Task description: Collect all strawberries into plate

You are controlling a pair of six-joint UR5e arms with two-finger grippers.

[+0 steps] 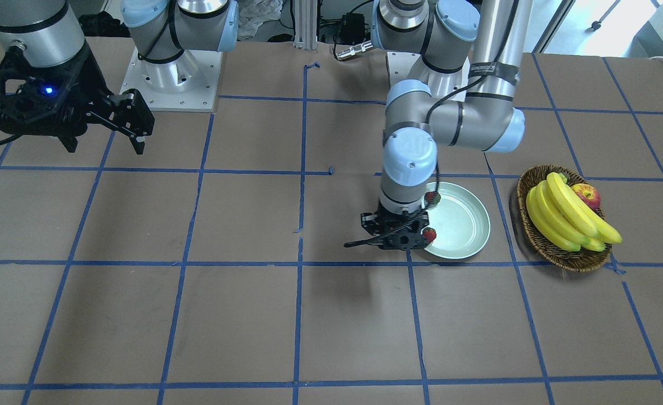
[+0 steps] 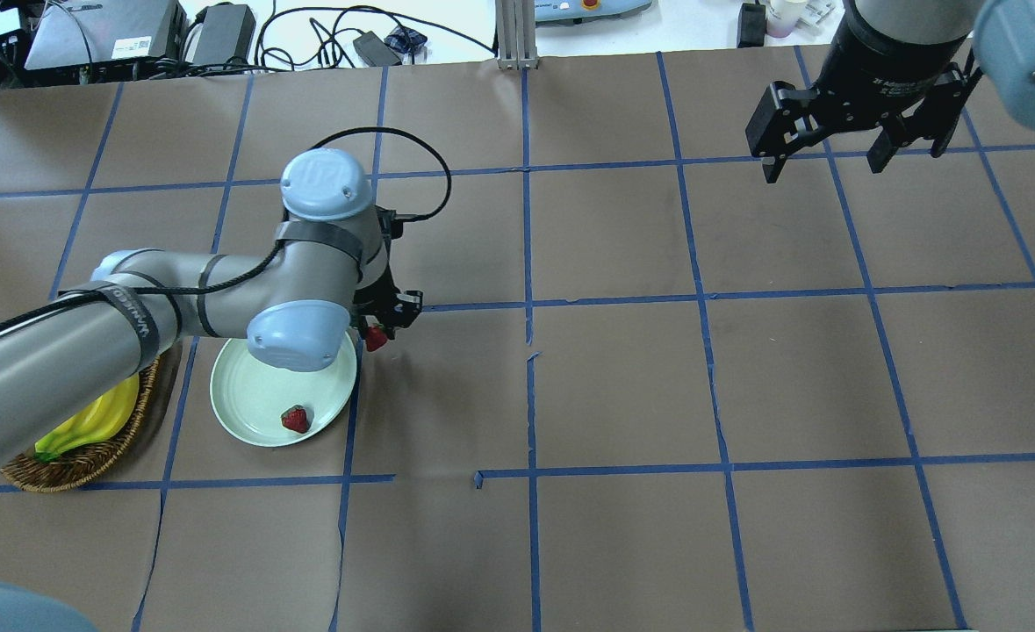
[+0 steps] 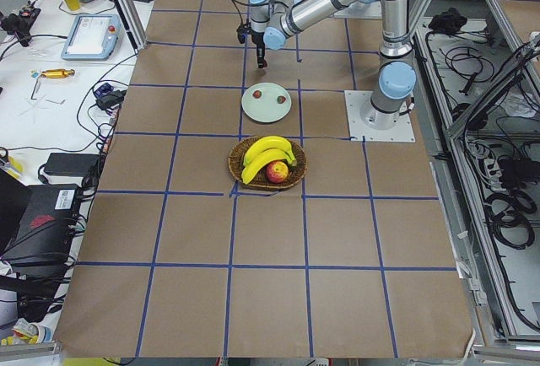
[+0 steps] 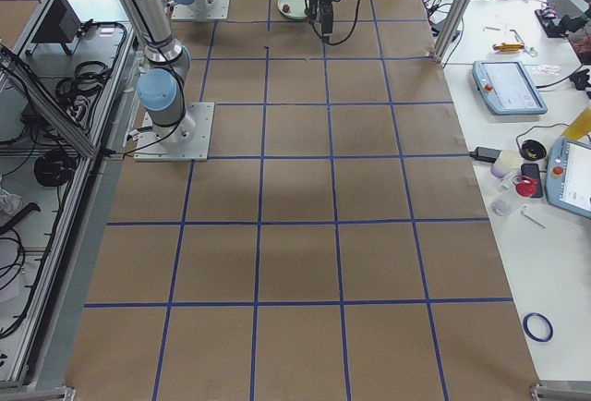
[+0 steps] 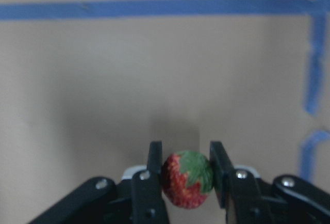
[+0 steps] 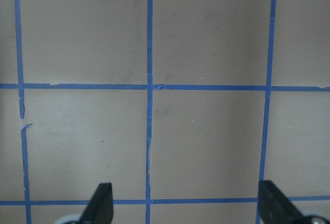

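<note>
A strawberry (image 5: 185, 182) is held tight in the left claw (image 5: 185, 150), likely to be dropped on the plate (image 2: 245, 404) just beside it.

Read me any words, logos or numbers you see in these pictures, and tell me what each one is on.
"UR": logo on the blue cap of the left arm.
White lettering on its black strap: too blurred to read.
White lettering above the right claw: too small to read.

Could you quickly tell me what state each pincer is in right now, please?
The left pincer is closed on a strawberry.
The right pincer is open, holding nothing.
</note>
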